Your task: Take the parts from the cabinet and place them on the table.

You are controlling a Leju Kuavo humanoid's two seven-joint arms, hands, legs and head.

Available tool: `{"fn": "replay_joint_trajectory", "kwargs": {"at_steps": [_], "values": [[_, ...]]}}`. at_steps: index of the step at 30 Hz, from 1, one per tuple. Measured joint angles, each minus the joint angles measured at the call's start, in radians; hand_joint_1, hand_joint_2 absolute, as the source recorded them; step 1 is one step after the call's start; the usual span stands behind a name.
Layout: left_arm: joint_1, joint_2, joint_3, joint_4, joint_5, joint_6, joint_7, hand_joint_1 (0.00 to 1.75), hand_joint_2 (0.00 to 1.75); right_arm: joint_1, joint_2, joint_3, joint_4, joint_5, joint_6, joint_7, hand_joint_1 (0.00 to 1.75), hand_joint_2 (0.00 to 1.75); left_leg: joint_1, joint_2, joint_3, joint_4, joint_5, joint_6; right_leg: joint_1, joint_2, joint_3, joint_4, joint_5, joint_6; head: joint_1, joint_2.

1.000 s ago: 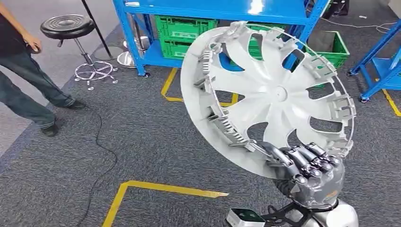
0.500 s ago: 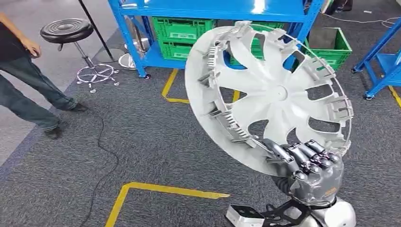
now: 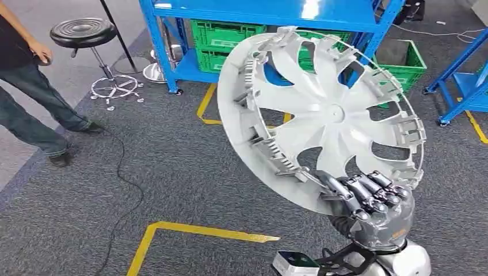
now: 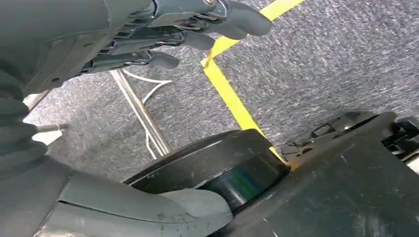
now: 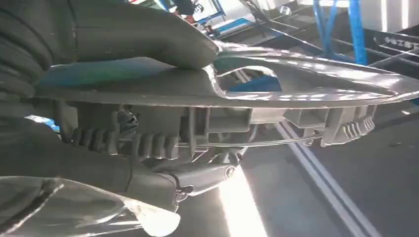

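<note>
**Me:** Down at five o'clock in the head view, my right hand (image 3: 377, 210) has its fingers curled over the lower rim of the wheel cover (image 3: 322, 115), thumb pressed to the smooth face on the other side. The cover stands tilted in the air at centre, ribbed back side toward me, clear of the blue rack (image 3: 262, 14) up at twelve o'clock.

**Other:** And your left hand (image 4: 148, 34)?

**Me:** It hangs low over the carpet with fingers loosely apart and nothing in them.

**Other:** So what matters for the carry?

**Me:** I judge the part is out of the cabinet and the placing is still to do. I see no bench yet, so I'd turn slowly. The grip is at one edge of a wide, light disc, so it could swing or slip; I'd keep the wrist steady and the pinch firm, and mind the person (image 3: 29, 86) at nine o'clock and the cable (image 3: 118, 172) on the floor.

**Other:** Count what you see.

**Me:** One wheel cover. One black stool (image 3: 83, 31) at eleven o'clock. At least four green crates that I can make out: two stacked on the rack's lower shelf (image 3: 224, 37), at least one more there behind the wheel cover, one (image 3: 405, 60) on the floor at one o'clock. One person.
</note>
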Motion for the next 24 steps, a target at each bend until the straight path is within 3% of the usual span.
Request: {"fn": "replay_joint_trajectory", "kwargs": {"at_steps": [1, 2, 3, 6, 7, 8, 10, 12, 13, 16, 17, 18, 19, 21, 22, 24], "values": [[0.0, 0.0, 0.0, 0.0, 0.0, 0.0, 0.0, 0.0, 1.75, 0.0, 0.0, 0.0, 0.0, 0.0, 0.0, 0.0, 1.75, 1.75, -0.003, 0.0, 0.0, 0.0, -0.001, 0.002, 0.0, 0.0, -0.039, 0.075, -0.022, 0.0, 0.001, 0.0], [0.001, 0.0, 0.0, 0.0, 0.0, 0.0, 0.0, 0.0, 1.75, 0.001, 0.0, 0.0, 0.002, 0.0, 0.0, 0.0, 1.75, 1.75, -0.004, 0.0, 0.002, 0.0, -0.002, 0.004, 0.001, 0.0, -0.061, 0.112, -0.019, -0.002, 0.0, 0.0], [0.002, 0.0, 0.0, 0.0, 0.0, 0.0, 0.0, 0.0, 1.75, 0.001, 0.0, 0.0, 0.005, 0.0, 0.0, 0.0, 1.75, 1.75, -0.006, -0.001, 0.005, 0.001, -0.004, 0.006, 0.003, 0.0, -0.054, 0.088, 0.01, -0.006, 0.001, 0.0], [0.003, -0.003, 0.0, 0.0, 0.0, 0.0, 0.0, 0.0, 1.75, 0.001, 0.0, 0.0, 0.005, 0.0, 0.0, 0.0, 1.75, 1.75, -0.01, -0.005, 0.021, 0.001, -0.014, 0.005, 0.012, 0.001, 0.062, -0.166, 0.149, -0.027, 0.001, 0.0], [0.005, -0.005, 0.0, 0.0, 0.0, 0.0, 0.0, 0.0, 1.75, 0.0, 0.0, 0.0, 0.006, 0.0, 0.0, 0.0, 1.75, 1.75, -0.011, -0.004, 0.016, 0.001, -0.017, 0.002, 0.016, 0.0, 0.079, -0.184, 0.132, -0.034, -0.002, 0.0], [0.005, -0.003, 0.0, 0.0, 0.0, 0.0, 0.0, 0.0, 1.75, -0.001, 0.0, 0.0, 0.006, 0.0, 0.0, 0.0, 1.75, 1.75, -0.014, -0.005, 0.011, 0.009, -0.018, -0.003, 0.017, 0.001, 0.092, -0.214, 0.129, -0.034, -0.002, 0.0], [0.004, -0.003, 0.001, 0.0, 0.0, 0.001, 0.0, 0.0, 1.75, 0.0, 0.0, 0.001, 0.006, 0.0, 0.0, 0.0, 1.75, 1.75, -0.01, -0.003, 0.008, 0.005, -0.015, -0.012, 0.02, 0.005, 0.086, -0.207, 0.126, -0.037, -0.001, 0.0], [0.002, 0.0, 0.001, 0.0, 0.0, 0.002, -0.001, 0.0, 1.75, 0.001, 0.001, 0.002, 0.006, 0.0, 0.0, 0.0, 1.75, 1.75, -0.013, -0.003, 0.011, 0.011, -0.028, -0.023, 0.008, 0.0, 0.097, -0.222, 0.13, -0.042, -0.001, 0.0], [0.003, -0.002, 0.001, 0.0, 0.0, 0.002, -0.001, 0.0, 1.75, 0.001, 0.001, 0.002, 0.006, -0.002, 0.0, 0.002, 1.75, 1.75, -0.013, -0.001, 0.002, 0.039, -0.045, -0.034, 0.006, 0.0, 0.103, -0.226, 0.129, -0.045, -0.008, 0.0], [-0.003, 0.005, 0.003, -0.001, 0.002, 0.003, -0.006, 0.0, 1.75, 0.0, 0.003, 0.002, 0.007, -0.002, 0.0, 0.0, 1.75, 1.75, -0.004, -0.001, -0.107, 0.274, -0.151, -0.052, 0.006, -0.005, 0.108, -0.225, 0.123, -0.051, -0.01, 0.0], [-0.007, 0.007, 0.004, -0.001, 0.002, 0.003, -0.008, 0.0, 1.75, 0.001, 0.003, 0.002, 0.007, -0.002, 0.0, 0.0, 1.75, 1.75, -0.003, -0.001, -0.127, 0.319, -0.158, -0.055, 0.006, -0.006, 0.109, -0.225, 0.122, -0.052, -0.011, 0.0], [-0.009, 0.007, 0.004, -0.001, 0.002, 0.003, -0.008, 0.0, 1.75, 0.001, 0.003, 0.002, 0.008, -0.002, 0.0, 0.0, 1.75, 1.75, -0.002, -0.001, -0.126, 0.319, -0.141, -0.056, 0.006, -0.005, 0.113, -0.225, 0.12, -0.051, -0.01, 0.0], [-0.009, 0.007, 0.004, -0.001, 0.002, 0.003, -0.008, 0.0, 1.75, 0.001, 0.003, 0.002, 0.01, -0.002, 0.0, 0.0, 1.75, 1.75, 0.0, -0.001, -0.106, 0.273, -0.1, -0.056, 0.006, -0.003, 0.117, -0.225, 0.118, -0.051, -0.01, 0.0], [-0.005, 0.006, 0.004, -0.001, 0.001, 0.003, -0.008, 0.0, 1.75, 0.001, 0.003, 0.002, 0.01, -0.002, 0.0, 0.0, 1.75, 1.75, 0.004, 0.0, -0.037, 0.107, 0.002, -0.054, 0.006, 0.0, 0.126, -0.224, 0.113, -0.047, -0.01, 0.0], [-0.001, 0.005, 0.003, 0.0, 0.001, 0.003, -0.006, 0.0, 1.75, 0.001, 0.003, 0.002, 0.01, -0.002, 0.0, 0.0, 1.75, 1.75, 0.005, 0.001, -0.015, 0.05, 0.018, -0.053, 0.007, 0.001, 0.121, -0.225, 0.111, -0.043, -0.01, 0.0], [0.003, 0.004, 0.003, 0.0, 0.001, 0.003, -0.006, 0.0, 1.75, 0.0, 0.003, 0.002, 0.01, -0.003, 0.0, 0.0, 1.75, 1.75, -0.001, 0.0, -0.003, 0.011, -0.006, -0.035, 0.013, 0.004, 0.111, -0.218, 0.113, -0.032, -0.01, 0.0]]}}
